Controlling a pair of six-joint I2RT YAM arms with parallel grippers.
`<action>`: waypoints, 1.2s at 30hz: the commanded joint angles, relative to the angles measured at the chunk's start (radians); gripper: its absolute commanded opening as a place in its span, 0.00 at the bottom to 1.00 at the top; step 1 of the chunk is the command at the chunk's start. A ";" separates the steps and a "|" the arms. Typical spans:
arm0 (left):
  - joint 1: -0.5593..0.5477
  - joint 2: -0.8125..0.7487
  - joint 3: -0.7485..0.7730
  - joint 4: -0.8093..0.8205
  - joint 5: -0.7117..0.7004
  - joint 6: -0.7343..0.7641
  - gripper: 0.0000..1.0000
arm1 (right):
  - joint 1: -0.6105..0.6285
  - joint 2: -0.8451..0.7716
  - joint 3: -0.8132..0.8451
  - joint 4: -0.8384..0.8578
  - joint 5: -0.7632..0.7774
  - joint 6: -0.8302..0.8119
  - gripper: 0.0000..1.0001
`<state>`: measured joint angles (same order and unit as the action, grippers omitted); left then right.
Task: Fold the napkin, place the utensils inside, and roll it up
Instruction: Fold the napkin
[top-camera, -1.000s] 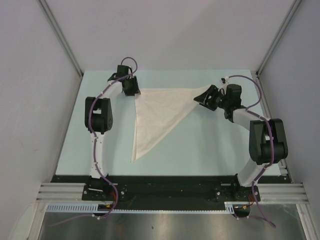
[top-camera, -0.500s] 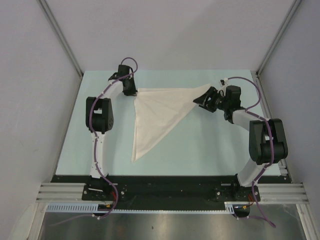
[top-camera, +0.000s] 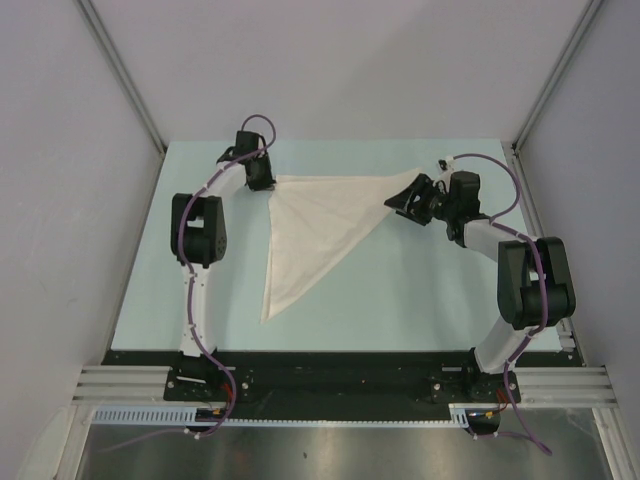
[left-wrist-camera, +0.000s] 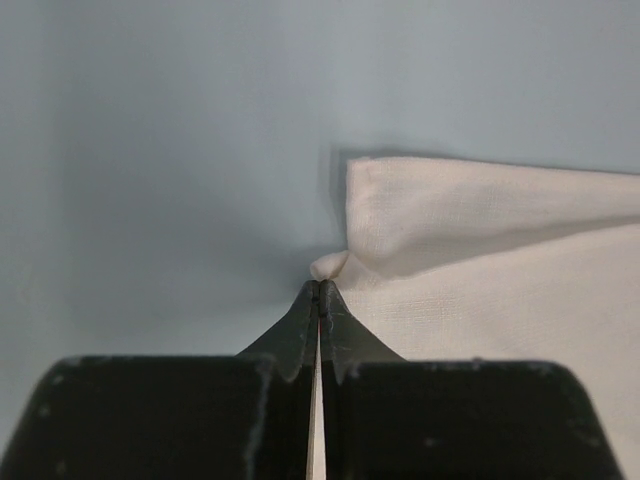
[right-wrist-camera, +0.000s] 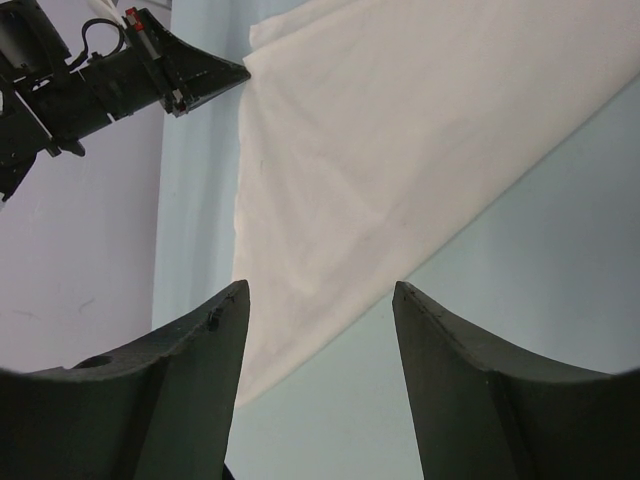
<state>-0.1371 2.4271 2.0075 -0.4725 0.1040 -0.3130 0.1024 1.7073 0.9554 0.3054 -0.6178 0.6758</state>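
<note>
The cream, plain soft cloth napkin (top-camera: 320, 225) lies folded into a triangle on the pale blue-green table top (top-camera: 430, 290). One long edge runs across the far side between the two arms. The lowest point of the triangle reaches toward the near edge, closer to the left arm's base. The cloth lies mostly flat, with faint creases.

The black two-finger left gripper (left-wrist-camera: 320, 290) is at the napkin's far-left corner. Its jaws are pressed together, with a small nub of cloth pinched between the tips. Just beside the pinch, the fold's edge stands up slightly off the table.

The black right gripper (top-camera: 405, 197) sits at the napkin's far-right corner, tilted toward the cloth. In the right wrist view its fingers (right-wrist-camera: 190, 390) are spread wide, with nothing between them. The napkin and table show through the gap.
</note>
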 joint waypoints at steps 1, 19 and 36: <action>-0.018 -0.066 -0.036 0.083 -0.001 0.002 0.00 | 0.008 -0.002 0.008 0.023 -0.025 -0.019 0.64; -0.073 -0.214 -0.136 0.202 -0.182 0.012 0.00 | 0.031 0.074 0.055 0.011 -0.049 -0.028 0.65; -0.071 -0.048 0.085 0.061 -0.207 0.025 0.00 | 0.040 0.080 0.077 -0.023 -0.050 -0.048 0.66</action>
<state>-0.2092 2.3501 2.0323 -0.3767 -0.0750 -0.3119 0.1360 1.7805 0.9920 0.2821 -0.6563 0.6506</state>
